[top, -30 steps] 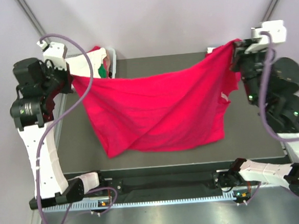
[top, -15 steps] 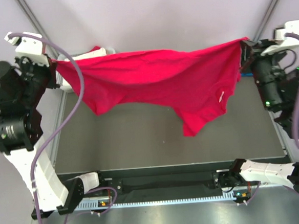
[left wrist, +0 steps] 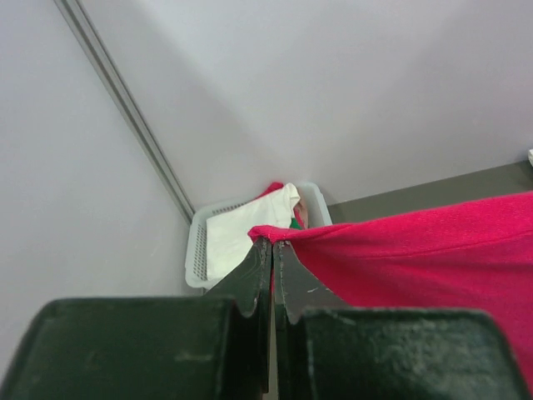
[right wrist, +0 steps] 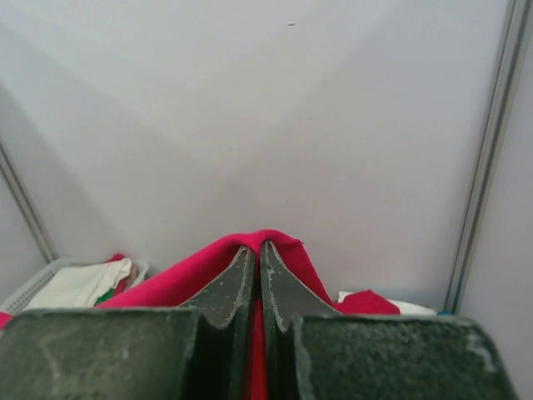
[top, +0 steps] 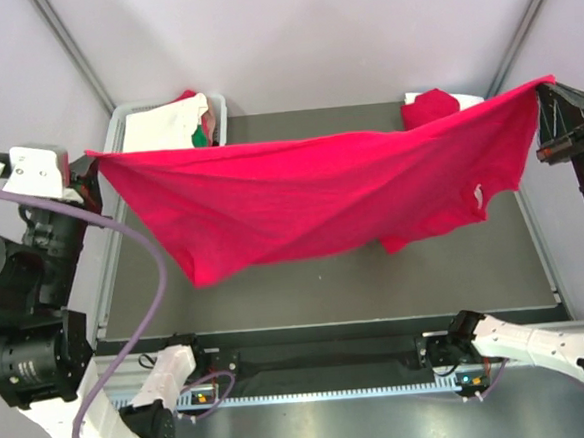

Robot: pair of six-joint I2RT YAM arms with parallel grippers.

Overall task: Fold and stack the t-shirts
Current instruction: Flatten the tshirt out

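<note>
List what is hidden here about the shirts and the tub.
- Top view: the held red t-shirt covers much of the table.
- Top and left wrist views: in the tub, white cloth covers what lies below.
- Top view: the far-right pile is partly covered by the shirt's edge.

Soft, even light fills all views, bright on the pale walls point(top: 309, 37). The red t-shirt point(top: 310, 193) throws a faint shadow on the dark desk point(top: 456, 268). The left hand point(left wrist: 273, 250) and right hand point(right wrist: 257, 254) blur near the lens.

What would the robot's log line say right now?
red shirt: stretched wide, unfolded | left jaws: shut on its edge | right jaws: shut on its edge | fold: not yet done
</note>
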